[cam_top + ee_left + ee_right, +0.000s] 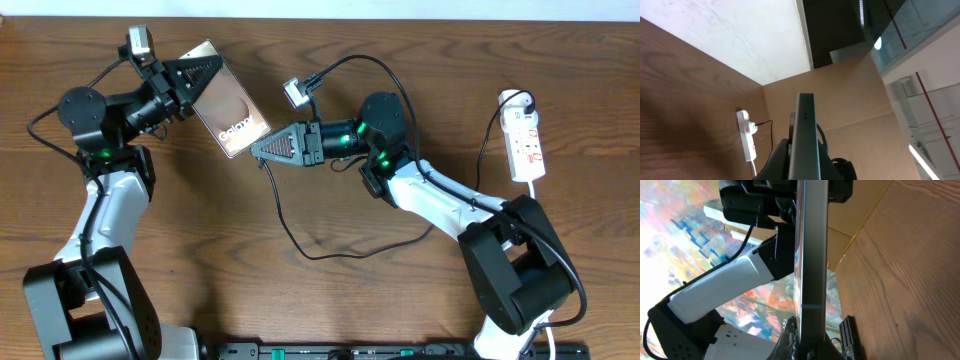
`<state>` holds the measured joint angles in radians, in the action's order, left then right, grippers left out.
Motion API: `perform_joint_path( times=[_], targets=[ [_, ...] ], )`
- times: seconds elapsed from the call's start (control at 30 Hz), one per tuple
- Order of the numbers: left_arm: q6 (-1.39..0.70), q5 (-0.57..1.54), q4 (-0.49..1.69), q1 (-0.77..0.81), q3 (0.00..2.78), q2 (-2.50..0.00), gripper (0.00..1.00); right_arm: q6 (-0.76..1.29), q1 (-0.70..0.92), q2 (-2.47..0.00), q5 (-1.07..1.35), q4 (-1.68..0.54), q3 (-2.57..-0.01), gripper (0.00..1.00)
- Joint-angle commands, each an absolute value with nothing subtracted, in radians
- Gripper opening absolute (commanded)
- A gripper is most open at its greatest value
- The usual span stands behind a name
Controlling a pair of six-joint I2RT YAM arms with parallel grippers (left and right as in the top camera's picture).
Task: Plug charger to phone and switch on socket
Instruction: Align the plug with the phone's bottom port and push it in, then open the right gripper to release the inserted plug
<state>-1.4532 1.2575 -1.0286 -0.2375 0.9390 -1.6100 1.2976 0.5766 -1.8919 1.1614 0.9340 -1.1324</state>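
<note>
My left gripper point(205, 85) is shut on the phone point(228, 110) and holds it tilted above the table, its glossy face with white lettering turned up. In the left wrist view the phone point(806, 130) stands edge-on between my fingers point(805, 162). My right gripper point(258, 150) is shut at the phone's lower end, where the charger cable point(320, 256) comes out from its tip. In the right wrist view the phone's edge point(812, 255) runs down into my jaws point(812, 347); the plug tip is hidden. The white socket point(525, 140) lies at the far right.
The charger cable loops over the wooden table between the arms toward the socket, which also shows in the left wrist view point(747, 137). A thicker black cable from the silver wrist camera arcs above my right arm. A black bar point(400, 351) lines the front edge.
</note>
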Motion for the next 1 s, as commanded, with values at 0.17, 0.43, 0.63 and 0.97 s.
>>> perform_joint_path(
  times=[0.17, 0.43, 0.63, 0.97],
  targets=[
    [-1.425, 1.346, -1.038, -0.218, 0.949, -1.594, 0.07, 1.285, 0.570, -1.902, 1.047, 0.939, -1.144, 0.01],
    [-1.425, 1.324, -1.038, -0.218, 0.949, -1.594, 0.08, 1.277, 0.570, -1.902, 1.085, 0.939, -1.144, 0.18],
    [-1.425, 1.319, -1.038, -0.220, 0.949, -1.594, 0.07, 1.262, 0.571, -1.902, 1.111, 0.940, -1.144, 0.63],
    [-1.425, 1.334, -1.038, -0.235, 0.949, -1.594, 0.07, 1.259, 0.550, -1.902, 1.122, 0.985, -1.144, 0.90]
  ],
)
